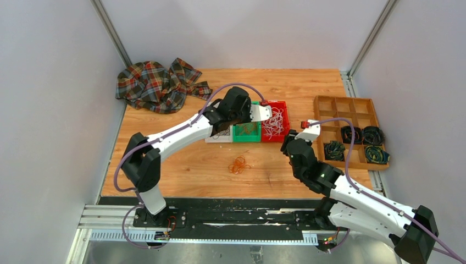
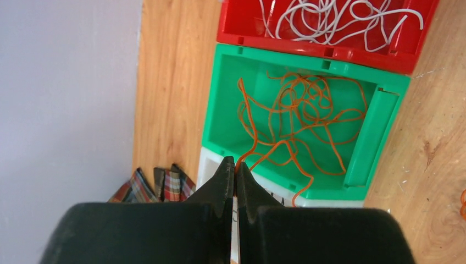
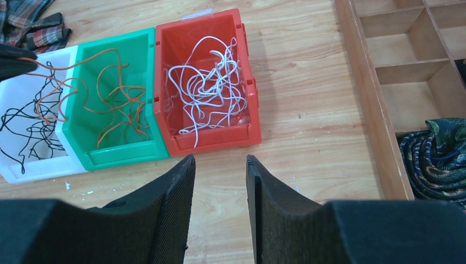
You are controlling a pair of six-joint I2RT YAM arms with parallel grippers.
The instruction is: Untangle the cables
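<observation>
Bright, even overhead light fills every view, and shadows are soft and short. The bottom of both wrist views looks slightly blurred.

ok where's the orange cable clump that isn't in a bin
In the top view the orange clump lies loose on the table near its middle, just on the near side of the green bin.

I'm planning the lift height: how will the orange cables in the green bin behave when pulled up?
Likely floppy: the orange cables lie in loose curls, and the strand pinched by the left gripper curves limply into the bin. Probably very light, being so thin. Others may drag along, since loops cross inside the green bin.
</observation>
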